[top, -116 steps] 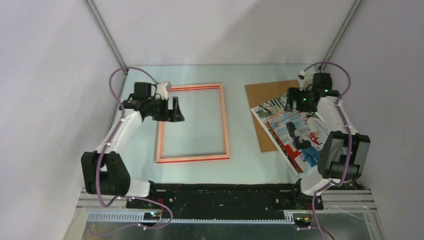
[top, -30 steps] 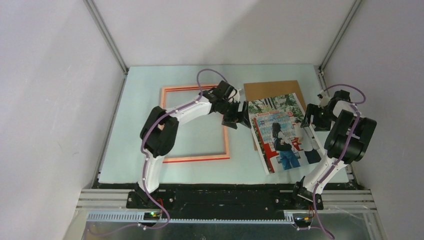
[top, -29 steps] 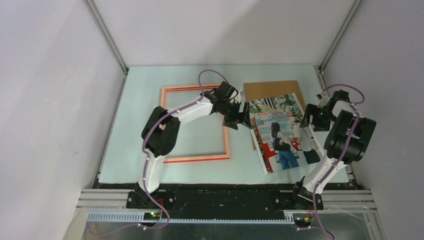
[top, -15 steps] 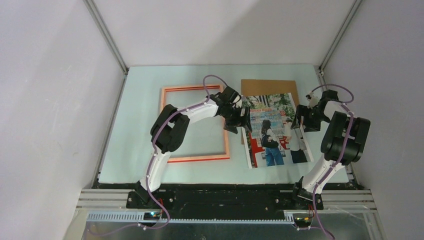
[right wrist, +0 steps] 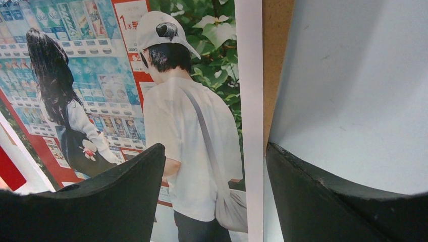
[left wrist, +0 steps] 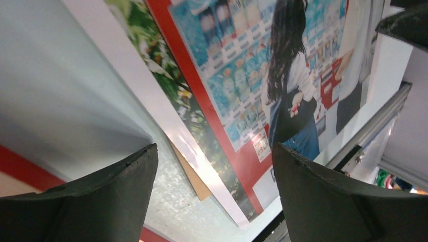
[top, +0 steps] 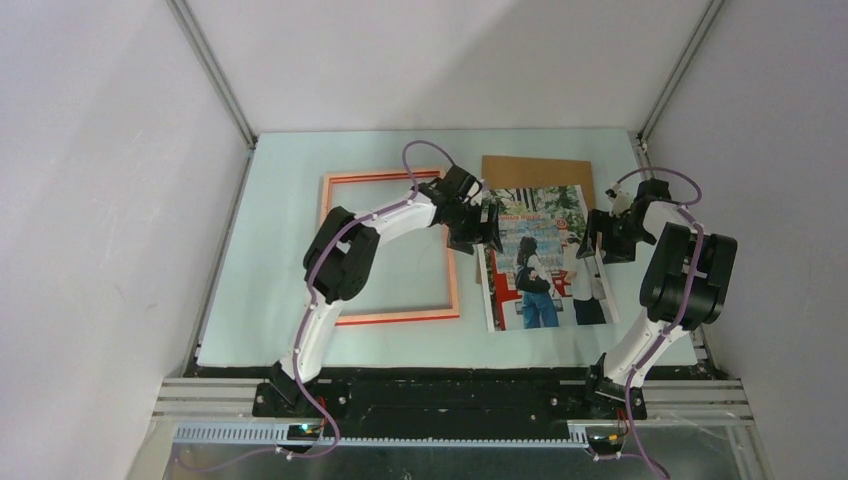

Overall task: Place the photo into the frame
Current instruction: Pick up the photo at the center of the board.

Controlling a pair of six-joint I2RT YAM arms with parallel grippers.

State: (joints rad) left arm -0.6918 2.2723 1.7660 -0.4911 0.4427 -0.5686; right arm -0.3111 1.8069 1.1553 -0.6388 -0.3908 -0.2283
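Here, the orange-pink frame point(top: 390, 317) lies flat on the pale table point(top: 270, 250), with bare tabletop showing through its opening. Just right of it, the left gripper point(top: 483, 232) hangs over the left edge of the photo point(top: 540, 270), jaws spread wide and pinching nothing. The photo lies face up outside the frame, just beside its right rail, its top overlapping a brown backing board point(top: 530, 168). At the photo's right edge, the right gripper point(top: 598, 238) likewise has its jaws parted and empty.
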